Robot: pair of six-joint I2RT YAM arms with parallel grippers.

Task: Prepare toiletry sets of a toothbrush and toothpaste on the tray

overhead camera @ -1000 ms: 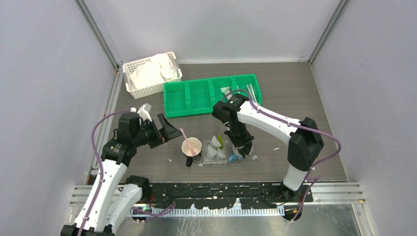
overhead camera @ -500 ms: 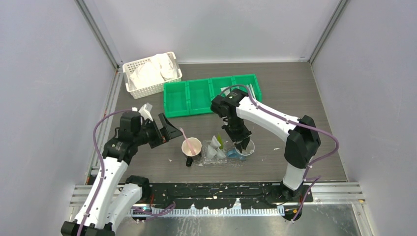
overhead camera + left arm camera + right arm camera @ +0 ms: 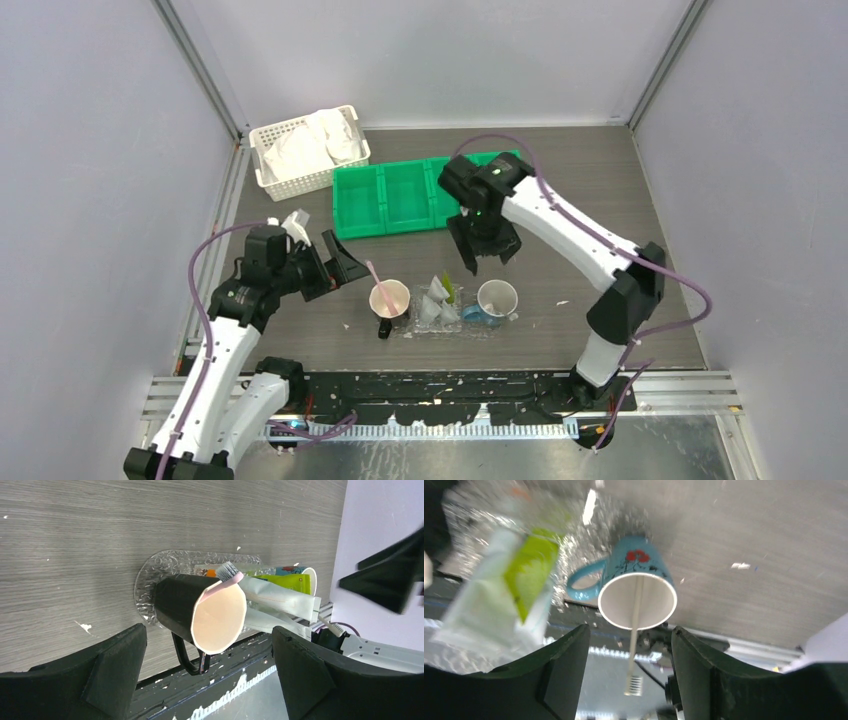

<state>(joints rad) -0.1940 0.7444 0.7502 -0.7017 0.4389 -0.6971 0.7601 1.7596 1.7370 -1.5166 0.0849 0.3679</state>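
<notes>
The clear tray (image 3: 452, 326) lies at the near middle of the table. On it stand a black mug (image 3: 389, 300) with a pink toothbrush (image 3: 372, 271) in it, and a blue mug (image 3: 497, 299). Toothpaste tubes (image 3: 438, 294) stand between the mugs. The right wrist view shows a white toothbrush (image 3: 636, 630) in the blue mug (image 3: 636, 565) and a yellow-green tube (image 3: 531, 570). The left wrist view shows the black mug (image 3: 200, 615), a white tube (image 3: 280, 598) and the tray (image 3: 150, 575). My left gripper (image 3: 335, 262) is open and empty left of the black mug. My right gripper (image 3: 485, 250) is open and empty, above and behind the blue mug.
A green four-compartment bin (image 3: 400, 200) sits behind the tray, its right end under my right arm. A white lattice basket (image 3: 308, 150) with white items stands at the back left. The metal rail (image 3: 450, 385) runs along the near edge.
My right gripper has lifted off the blue mug and moved back towards the green bin, leaving the mug uncovered. The left arm has not moved.
</notes>
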